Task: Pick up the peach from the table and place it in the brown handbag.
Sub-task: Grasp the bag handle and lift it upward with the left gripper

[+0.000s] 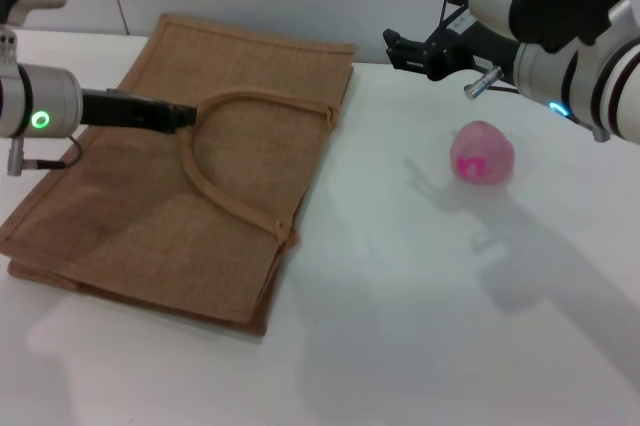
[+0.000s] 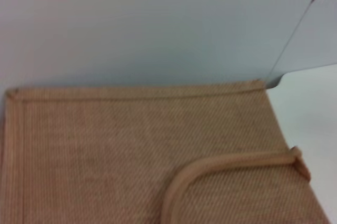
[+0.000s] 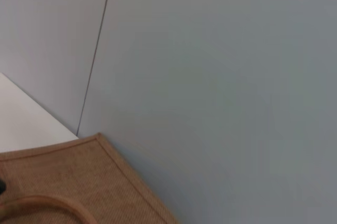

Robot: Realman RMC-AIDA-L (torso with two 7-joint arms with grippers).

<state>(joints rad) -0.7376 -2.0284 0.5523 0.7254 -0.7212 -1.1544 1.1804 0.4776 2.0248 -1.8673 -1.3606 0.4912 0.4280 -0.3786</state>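
Handbag flat; peach beside, untouched.

The peach sits alone on the table, with bare white surface open all round it: toward 6 o'clock and 9 o'clock nothing stands near it, so it can be reached from above or from either side. At about 12 o'clock from the peach the right gripper and its arm hang above the table, crowding that side (their shadow falls just past the fruit). The brown handbag lies flat at 9 o'clock, well apart from the peach, and a wide strip of table runs between them. The left gripper reaches over the bag's arched handle, blocking the way there.
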